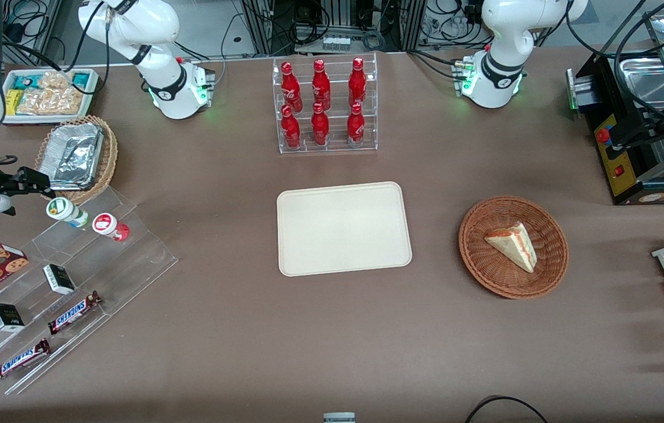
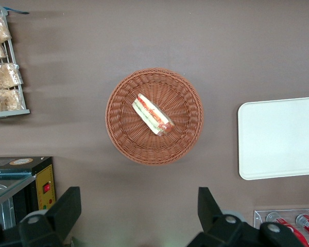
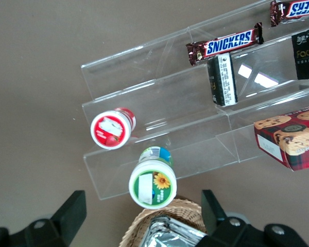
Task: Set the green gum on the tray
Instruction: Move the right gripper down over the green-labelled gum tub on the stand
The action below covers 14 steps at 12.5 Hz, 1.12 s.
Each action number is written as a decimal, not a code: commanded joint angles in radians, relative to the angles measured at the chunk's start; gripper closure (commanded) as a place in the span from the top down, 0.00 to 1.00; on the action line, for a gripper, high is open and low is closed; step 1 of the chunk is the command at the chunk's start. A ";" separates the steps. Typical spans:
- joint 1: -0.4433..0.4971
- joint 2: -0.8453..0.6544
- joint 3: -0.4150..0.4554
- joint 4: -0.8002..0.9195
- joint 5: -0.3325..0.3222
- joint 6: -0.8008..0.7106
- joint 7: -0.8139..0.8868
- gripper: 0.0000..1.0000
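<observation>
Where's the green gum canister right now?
The green gum stands on the clear stepped rack's top shelf at the working arm's end of the table, beside the red gum canister. The open claw hovers above it, not touching.

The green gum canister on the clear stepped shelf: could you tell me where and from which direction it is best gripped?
Grip the green gum across its round body just under the lid, coming from above. It stands on the acrylic shelf with the red canister close beside it, so probably keep one finger clear of that gap. The open gripper hovers above, not touching.
</observation>
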 commanded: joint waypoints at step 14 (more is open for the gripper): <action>0.004 -0.048 -0.041 -0.299 0.036 0.367 -0.155 0.99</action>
